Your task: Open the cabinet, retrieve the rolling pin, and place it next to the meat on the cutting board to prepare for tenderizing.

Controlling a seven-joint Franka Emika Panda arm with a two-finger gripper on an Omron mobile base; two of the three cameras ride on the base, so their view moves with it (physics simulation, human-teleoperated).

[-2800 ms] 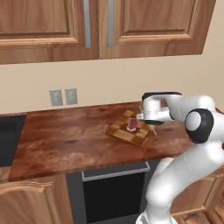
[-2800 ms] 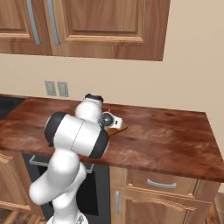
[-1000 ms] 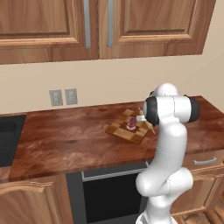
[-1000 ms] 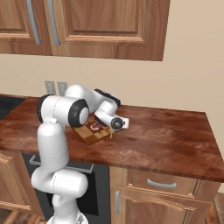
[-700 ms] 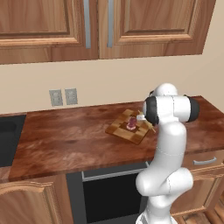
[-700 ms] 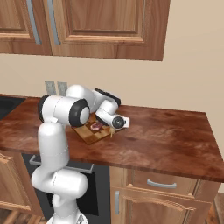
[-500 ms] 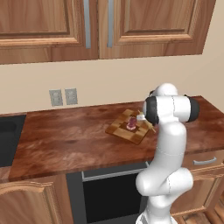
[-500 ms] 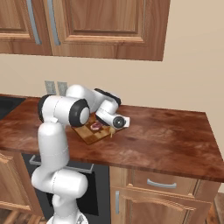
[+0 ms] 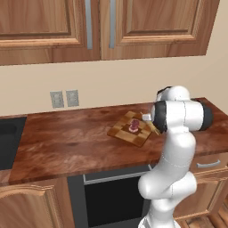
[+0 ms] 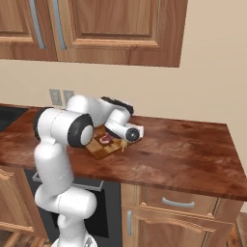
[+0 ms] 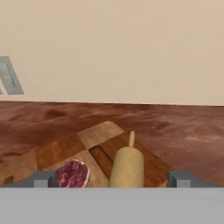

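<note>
The checkered cutting board point(image 9: 127, 132) lies on the counter with the reddish meat point(image 9: 134, 126) on it. In the hand view the tan rolling pin point(image 11: 127, 167) rests on the board point(image 11: 101, 132), just right of the meat point(image 11: 73, 173). My gripper point(image 11: 111, 181) is open; its fingertips point(image 11: 42, 179) stand wide apart on either side of the pin and do not touch it. From the right base view my hand point(image 10: 130, 133) hovers low over the board's point(image 10: 99, 149) near-right corner. The upper cabinet point(image 9: 156, 22) has its doors shut, grey handles point(image 9: 112, 23) showing.
Wall outlets point(image 9: 62, 98) sit behind the counter, left of the board. A dark sunken area point(image 9: 6, 144) is at the counter's far left. An oven front point(image 9: 113, 196) and a drawer with a short grey handle point(image 10: 178, 202) lie below the counter edge.
Since 2.8 s ago the arm has changed its pose, with the hand staying by the board. Over the last second the arm has shifted slightly.
</note>
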